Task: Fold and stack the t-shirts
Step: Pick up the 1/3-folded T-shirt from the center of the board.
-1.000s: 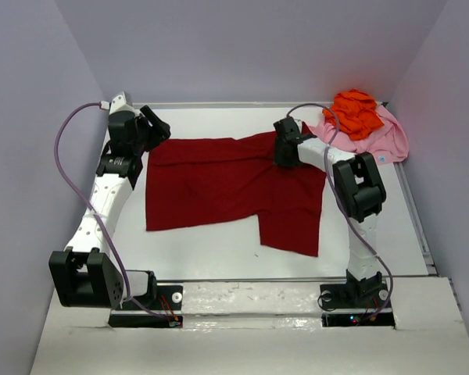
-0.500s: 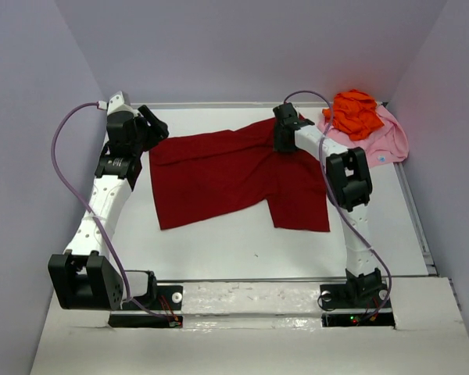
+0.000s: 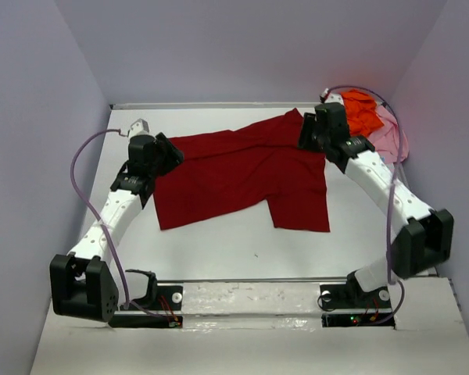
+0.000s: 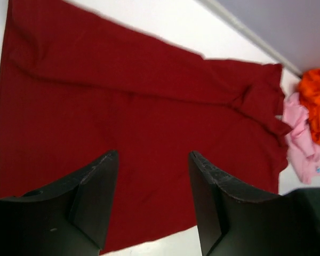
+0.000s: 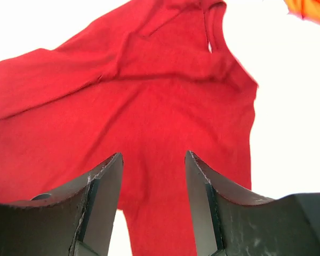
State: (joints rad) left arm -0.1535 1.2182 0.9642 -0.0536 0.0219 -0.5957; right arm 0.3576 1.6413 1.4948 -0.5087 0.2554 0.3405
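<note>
Left fingers (image 4: pixel 90 202) and right fingers (image 5: pixel 96 202) gape empty above red shirt (image 3: pixel 234 168) (orange shirt (image 3: pixel 363 113) atop pink shirt (image 3: pixel 397 141)).

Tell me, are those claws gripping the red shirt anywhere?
No, nothing is held. The left gripper and right gripper hang open above the dark red t-shirt, no cloth between their fingers.

The dark red t-shirt (image 3: pixel 242 176) is matt creased cloth, the table (image 3: pixel 219 250) smooth white, and the left gripper (image 4: pixel 153 157) matt black plastic.
</note>
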